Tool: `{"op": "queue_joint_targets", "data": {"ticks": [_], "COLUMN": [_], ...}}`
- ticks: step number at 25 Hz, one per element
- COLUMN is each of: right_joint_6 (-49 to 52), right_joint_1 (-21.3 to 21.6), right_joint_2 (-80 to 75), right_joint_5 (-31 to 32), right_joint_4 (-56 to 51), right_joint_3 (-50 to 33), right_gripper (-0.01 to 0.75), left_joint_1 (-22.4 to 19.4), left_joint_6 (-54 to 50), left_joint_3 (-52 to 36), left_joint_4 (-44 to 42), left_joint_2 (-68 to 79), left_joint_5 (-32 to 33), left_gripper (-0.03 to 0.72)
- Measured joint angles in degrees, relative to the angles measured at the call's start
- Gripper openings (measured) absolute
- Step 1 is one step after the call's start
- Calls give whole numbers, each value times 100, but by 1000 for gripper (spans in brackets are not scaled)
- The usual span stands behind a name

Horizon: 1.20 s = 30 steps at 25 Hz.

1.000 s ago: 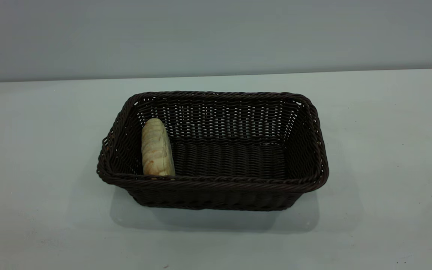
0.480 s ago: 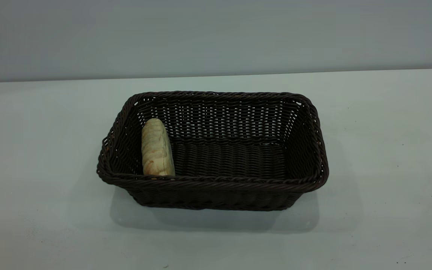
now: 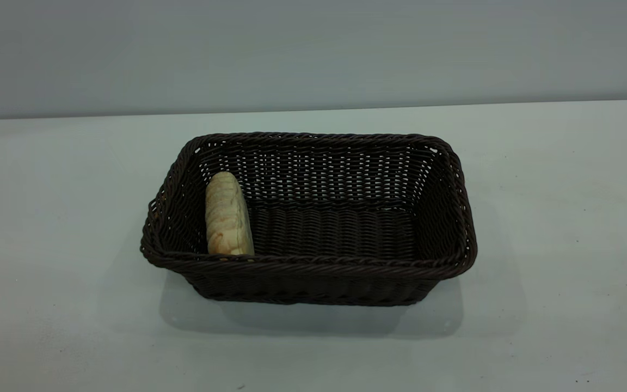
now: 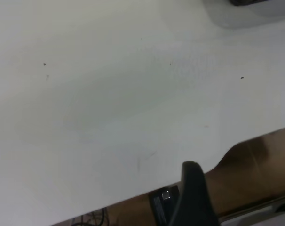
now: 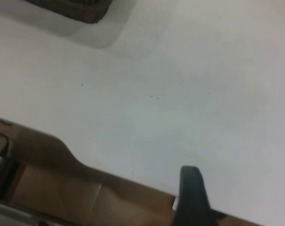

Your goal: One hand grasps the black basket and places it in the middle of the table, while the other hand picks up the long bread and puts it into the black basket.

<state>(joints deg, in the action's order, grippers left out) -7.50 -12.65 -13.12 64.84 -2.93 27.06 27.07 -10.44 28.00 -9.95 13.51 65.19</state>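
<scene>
Inside the black basket [image 3: 308,218], against its left wall, the long bread [image 3: 228,215] stands tilted and could topple if nudged.

Neither arm shows in the exterior view. From the left wrist camera, one dark finger of the left gripper [image 4: 193,197] juts into sight, hanging over the table [image 4: 109,94] close to its edge, touching nothing. Over on the right wrist camera it's the same story: a single black finger of the right gripper [image 5: 192,197] poking up, held above the table's edge, nothing in its grasp. Whether either pair of fingers is spread can't be made out.
</scene>
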Motion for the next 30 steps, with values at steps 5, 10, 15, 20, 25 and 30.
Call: {"op": "queue_joint_targets", "data": {"ticks": [5, 10, 15, 20, 25, 30], "right_joint_6": [0, 0, 0, 0, 0, 0], "right_joint_1": [0, 0, 0, 0, 40, 758], "right_joint_2": [0, 0, 0, 0, 11, 168], "right_joint_5": [0, 0, 0, 0, 0, 0], "right_joint_4": [0, 0, 0, 0, -6, -42], "right_joint_3": [0, 0, 0, 0, 0, 0], "right_gripper": [550, 550, 546, 542, 541, 525], "left_joint_1": [0, 0, 0, 0, 0, -277], "left_joint_6": [38, 247, 297, 296, 296, 298], "left_joint_3": [-6, -6, -6, -6, -6, -6], "left_joint_4": [75, 314, 358, 371, 375, 395], "left_joint_2": [0, 0, 0, 0, 0, -143], "left_joint_5": [-25, -43, -43, -43, -43, -50], "left_gripper": [569, 569, 569, 569, 569, 569]}}
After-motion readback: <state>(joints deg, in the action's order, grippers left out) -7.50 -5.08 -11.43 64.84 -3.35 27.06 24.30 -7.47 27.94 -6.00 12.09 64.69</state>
